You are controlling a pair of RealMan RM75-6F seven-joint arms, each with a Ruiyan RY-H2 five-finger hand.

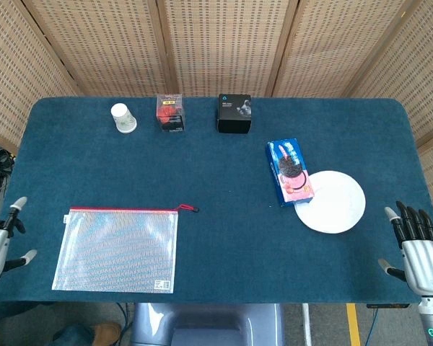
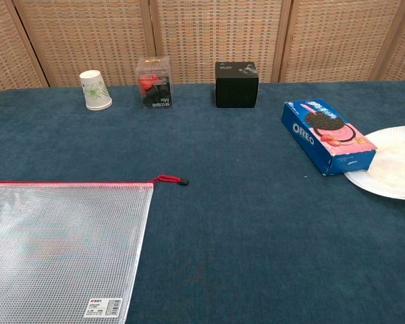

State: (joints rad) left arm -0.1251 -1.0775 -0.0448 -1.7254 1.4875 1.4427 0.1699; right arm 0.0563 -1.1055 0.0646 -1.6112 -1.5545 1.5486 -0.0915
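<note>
Matt blue cloth table [image 1: 224,166]; translucent plastic mesh pouch [image 1: 115,249]; glossy cardboard Oreo box [image 2: 327,135]; matt paper plate [image 1: 335,205].

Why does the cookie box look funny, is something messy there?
A little. The Oreo box lies at a slant, and one end sits on the rim of the white plate instead of flat on the table. The paper cup stands upside down. Nothing is spilled or broken.

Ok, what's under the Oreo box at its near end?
The Oreo box overlaps the white plate: its near corner rests on the plate's rim. The rest lies on the blue table. The covered rim is hidden.
</note>
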